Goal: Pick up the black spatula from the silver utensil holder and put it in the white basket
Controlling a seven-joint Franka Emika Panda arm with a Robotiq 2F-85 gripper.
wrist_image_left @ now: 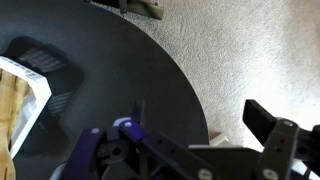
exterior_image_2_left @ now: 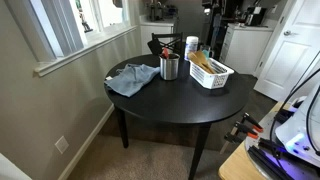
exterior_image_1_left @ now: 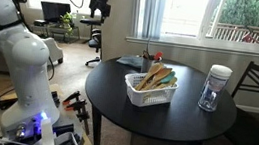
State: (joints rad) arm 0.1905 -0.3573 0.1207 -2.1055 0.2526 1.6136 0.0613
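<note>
Worktop [exterior_image_2_left: 170, 105]: round, black, carries everything. In an exterior view, taking its centre as the dial:

- White basket [exterior_image_2_left: 215, 79] at 2 o'clock, with wooden utensils lying along it. A long handle should lie the same way.
- Silver utensil holder [exterior_image_2_left: 169, 69] at 11 o'clock, just beside the basket, so I judge the carry short.
- Black spatula [exterior_image_2_left: 162, 50] stands in the holder, propped by the rim, top end free to grasp. Too small to tell which end is up.

My fingers [wrist_image_left: 268, 122]: spread, grasping nothing. Wrist view shows them above the worktop's edge and carpet, basket corner at 9 o'clock. Approach not yet made.
</note>
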